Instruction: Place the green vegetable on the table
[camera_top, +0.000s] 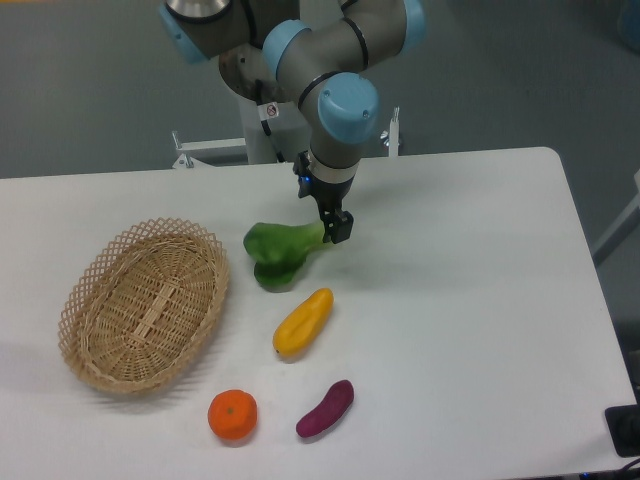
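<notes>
White surface (480, 300), rounded corners. On it: wicker basket (145, 305) at 9 o'clock, green vegetable (280, 250) near center w/ leaves resting on top, yellow fruit (303, 322) just below it, orange (232, 414) at 7, purple sweet potato (325, 408) at 6.

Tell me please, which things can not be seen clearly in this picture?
- Gripper jaws: small and dark in the fixed camera view; open or shut cannot be told.
- Green vegetable stalk end: hidden behind the gripper; whether it rests on the table is unclear.
- Arm base: cut off by the top edge.
</notes>
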